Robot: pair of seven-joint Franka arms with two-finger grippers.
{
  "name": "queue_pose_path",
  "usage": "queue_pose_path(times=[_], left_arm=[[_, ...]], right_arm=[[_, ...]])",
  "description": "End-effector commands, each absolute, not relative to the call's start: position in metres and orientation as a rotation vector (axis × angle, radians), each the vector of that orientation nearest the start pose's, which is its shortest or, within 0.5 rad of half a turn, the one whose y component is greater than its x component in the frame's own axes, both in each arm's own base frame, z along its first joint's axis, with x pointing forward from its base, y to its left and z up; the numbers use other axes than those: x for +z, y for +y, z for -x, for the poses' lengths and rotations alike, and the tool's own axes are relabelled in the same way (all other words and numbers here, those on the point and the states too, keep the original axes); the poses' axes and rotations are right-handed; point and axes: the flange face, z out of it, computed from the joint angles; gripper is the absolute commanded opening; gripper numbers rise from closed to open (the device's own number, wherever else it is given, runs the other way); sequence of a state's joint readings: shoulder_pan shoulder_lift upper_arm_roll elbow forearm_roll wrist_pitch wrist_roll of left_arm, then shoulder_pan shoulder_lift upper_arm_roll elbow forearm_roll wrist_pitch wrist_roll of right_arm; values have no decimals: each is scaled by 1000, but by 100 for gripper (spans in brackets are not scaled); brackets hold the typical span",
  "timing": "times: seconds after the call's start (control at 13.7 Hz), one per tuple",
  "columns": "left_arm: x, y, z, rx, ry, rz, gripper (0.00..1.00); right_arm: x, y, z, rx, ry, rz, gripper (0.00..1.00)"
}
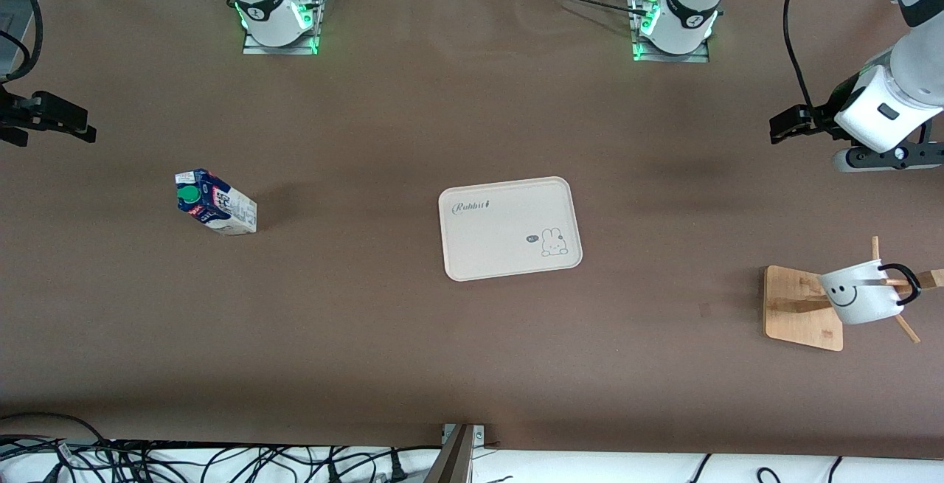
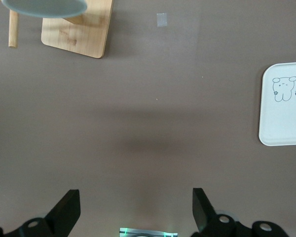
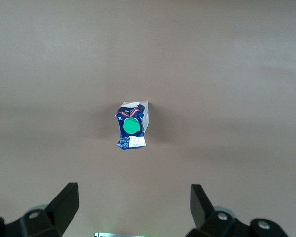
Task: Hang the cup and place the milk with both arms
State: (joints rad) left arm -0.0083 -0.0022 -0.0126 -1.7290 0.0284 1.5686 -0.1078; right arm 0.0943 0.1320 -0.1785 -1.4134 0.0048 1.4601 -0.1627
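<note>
The cup (image 1: 859, 295), white with a black smiley face and black loop handle, hangs by its handle on a peg of a wooden rack (image 1: 796, 310) at the left arm's end of the table. Its rim shows in the left wrist view (image 2: 44, 6). The milk (image 1: 214, 203), a dark-blue and white carton with a green cap, stands on the table toward the right arm's end; it also shows in the right wrist view (image 3: 131, 126). My left gripper (image 1: 783, 126) (image 2: 135, 197) is open and empty, up over bare table. My right gripper (image 1: 77, 123) (image 3: 133, 192) is open and empty, above the table, apart from the milk.
A cream tray (image 1: 501, 247) with a rabbit drawing lies in the middle of the table; its edge shows in the left wrist view (image 2: 286, 126). The rack's base also shows there (image 2: 81, 32). Cables lie along the table's near edge (image 1: 221, 461).
</note>
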Motion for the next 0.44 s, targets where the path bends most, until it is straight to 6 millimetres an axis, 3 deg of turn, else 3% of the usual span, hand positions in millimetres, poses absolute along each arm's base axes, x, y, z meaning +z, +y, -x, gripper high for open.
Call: queue_pose_path(times=[0.0, 0.37], left_arm=[[554, 6, -542, 222, -171, 3129, 100], [560, -2, -543, 205, -164, 3129, 100]], right_arm=[[619, -41, -579, 137, -112, 3125, 100], [618, -41, -577, 161, -114, 3123, 100]])
